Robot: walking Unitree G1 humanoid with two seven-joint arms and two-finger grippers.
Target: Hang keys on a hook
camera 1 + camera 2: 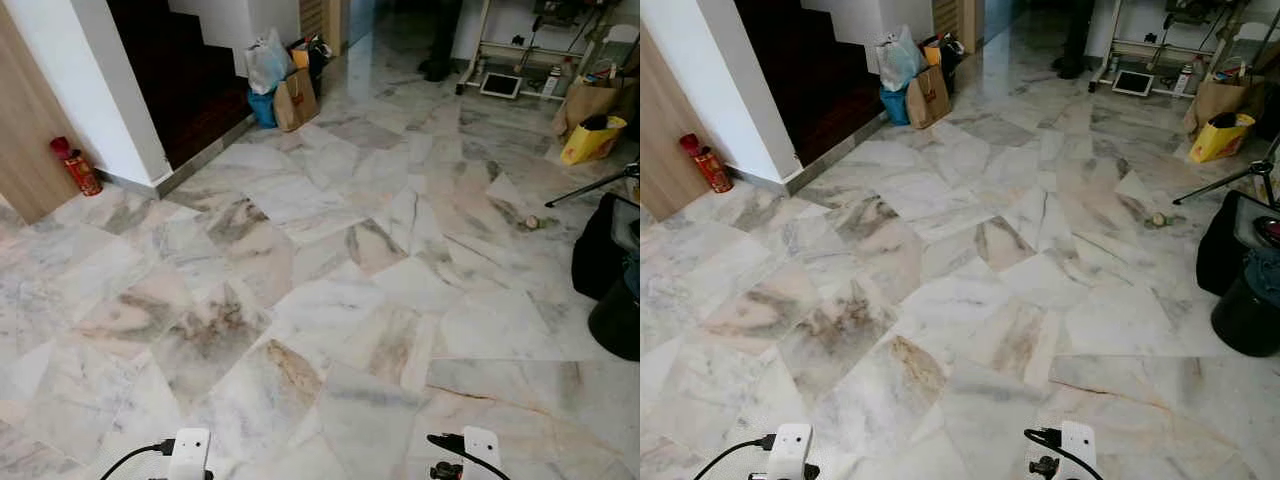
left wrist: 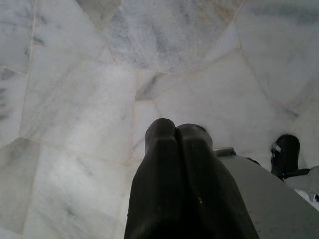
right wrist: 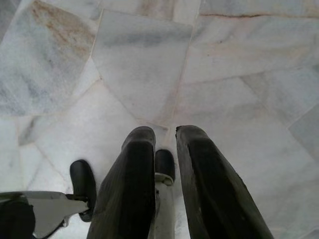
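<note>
**Transit phase: keys and hook not being seen yet**

Marble floor (image 1: 330, 300) is being looked down on by the head camera; both arms are being carried low at the frame's bottom edge, idle, presumably tucked for walking.

Left end effector (image 2: 175, 130): fingers are being held pressed together, nothing between them, pointing at the floor. Right end effector (image 3: 164, 137): fingers are being held slightly apart, nothing gripped.

Keys and hook: neither is being picked out anywhere, so their location cannot be told. Judgement: task is at the search/approach stage, nothing grasped.

Surroundings being noted for routing: red extinguisher (image 1: 78, 166) standing against the wood panel at left; bags (image 1: 283, 80) clustered by the dark stair opening; yellow bag (image 1: 592, 138) and black bin (image 1: 616, 318) at right. Open floor is lying between them; the bin and the tripod leg beside it are being judged the nearest obstacles on the right.
</note>
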